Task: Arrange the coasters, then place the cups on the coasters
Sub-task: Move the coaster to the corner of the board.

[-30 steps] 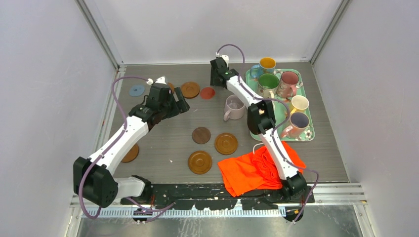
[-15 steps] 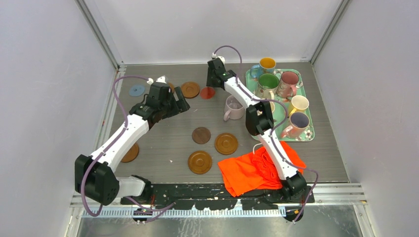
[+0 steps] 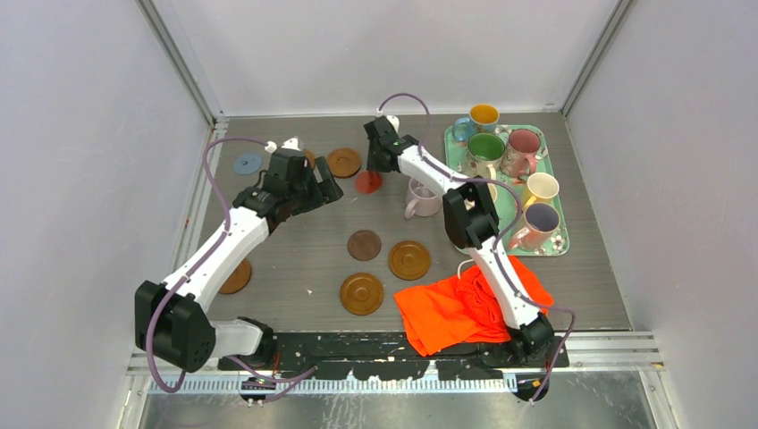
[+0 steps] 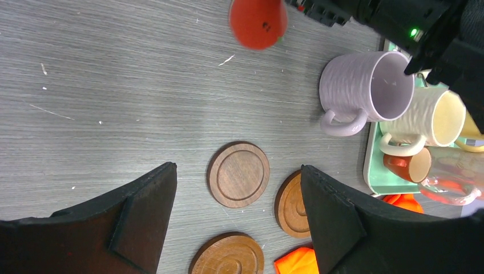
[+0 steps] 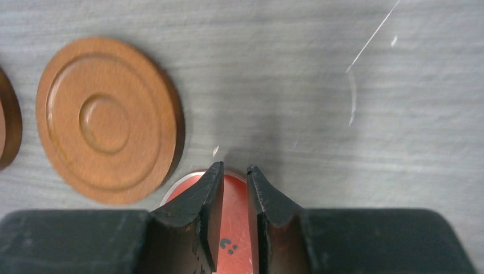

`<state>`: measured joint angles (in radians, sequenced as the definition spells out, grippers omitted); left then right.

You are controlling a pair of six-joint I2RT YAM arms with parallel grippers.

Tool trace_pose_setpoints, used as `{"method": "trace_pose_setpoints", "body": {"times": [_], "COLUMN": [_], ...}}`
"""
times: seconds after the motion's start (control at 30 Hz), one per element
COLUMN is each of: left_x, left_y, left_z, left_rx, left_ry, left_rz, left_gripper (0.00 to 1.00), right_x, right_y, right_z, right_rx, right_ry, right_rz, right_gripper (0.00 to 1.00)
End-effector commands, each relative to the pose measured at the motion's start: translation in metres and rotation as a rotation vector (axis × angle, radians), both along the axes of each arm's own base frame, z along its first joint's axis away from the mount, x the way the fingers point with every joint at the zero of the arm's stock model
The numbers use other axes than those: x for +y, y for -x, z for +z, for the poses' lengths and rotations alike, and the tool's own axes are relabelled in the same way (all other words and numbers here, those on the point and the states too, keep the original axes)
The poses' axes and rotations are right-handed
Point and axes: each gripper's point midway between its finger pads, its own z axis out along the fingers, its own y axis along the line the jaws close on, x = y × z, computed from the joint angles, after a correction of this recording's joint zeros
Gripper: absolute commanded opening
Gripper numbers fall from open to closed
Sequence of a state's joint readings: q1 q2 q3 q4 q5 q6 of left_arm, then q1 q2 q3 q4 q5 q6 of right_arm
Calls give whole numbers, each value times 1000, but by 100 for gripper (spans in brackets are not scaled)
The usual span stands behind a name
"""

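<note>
Top of the smooth red-orange coaster [image 5: 235,212] is pressed by the right end effector [image 5: 234,171]; bare grained desk [image 5: 342,85] is seen ahead. The left end effector [image 4: 237,166] is held wide.

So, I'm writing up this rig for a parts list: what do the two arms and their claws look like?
The left arm and right arm match: white links, black joint housings, a purple cable looping along each. The left claw and right claw are matte black with wedge-shaped fingers. A green light glows on the right wrist.
</note>
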<state>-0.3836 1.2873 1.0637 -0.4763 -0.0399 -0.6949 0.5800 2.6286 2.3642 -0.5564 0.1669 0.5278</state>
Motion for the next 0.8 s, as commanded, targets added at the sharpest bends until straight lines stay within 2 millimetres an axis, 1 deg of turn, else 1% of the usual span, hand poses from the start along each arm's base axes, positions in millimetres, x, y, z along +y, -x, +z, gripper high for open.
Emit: {"method": "trace_pose_setpoints", "body": {"times": [0.0, 0.07, 0.1, 0.17, 0.23, 0.3, 0.43, 0.5, 0.53, 0.6, 0.63, 0.7, 0.73, 0.77], "left_x": [3, 5, 5, 6, 6, 5, 3, -3, -7, -17, -23, -36, -44, -51], "left_y": [2, 4, 6, 9, 13, 14, 15, 14, 13, 9, 7, 1, -2, -5], "left_z": [20, 15, 11, 2, -10, -17, -25, -30, -32, -40, -42, -42, -47, -50], "left_rx": [-57, -46, -38, -19, 2, 8, 9, 2, 0, 10, 16, 6, 14, 19], "left_ry": [20, 20, 22, 26, 35, 47, 66, 85, 88, 78, 74, 65, 52, 43], "left_rz": [0, 10, 14, 23, 33, 39, 44, 29, 19, -6, -23, -52, -64, -77], "left_gripper": [81, 81, 81, 81, 81, 81, 82, 85, 86, 89, 90, 92, 92, 93], "right_x": [7, 15, 23, 37, 47, 47, 32, 20, 16, 1, -7, -22, -30, -38], "right_y": [66, 81, 92, 109, 117, 113, 91, 79, 76, 67, 65, 65, 69, 72], "right_z": [-33, -35, -32, -33, -20, 0, 52, 82, 96, 127, 141, 168, 187, 198], "right_rx": [184, 216, 224, 245, 248, 228, 162, 129, 111, 63, 42, 5, -26, -46], "right_ry": [57, 34, 19, -13, -67, -102, -158, -176, -184, -199, -201, -203, -205, -198], "right_rz": [6, -1, 7, 23, 37, 35, 17, 0, -1, -20, -30, -46, -54, -63], "right_gripper": [26, 24, 23, 23, 23, 24, 33, 40, 45, 57, 62, 69, 72, 75]}}
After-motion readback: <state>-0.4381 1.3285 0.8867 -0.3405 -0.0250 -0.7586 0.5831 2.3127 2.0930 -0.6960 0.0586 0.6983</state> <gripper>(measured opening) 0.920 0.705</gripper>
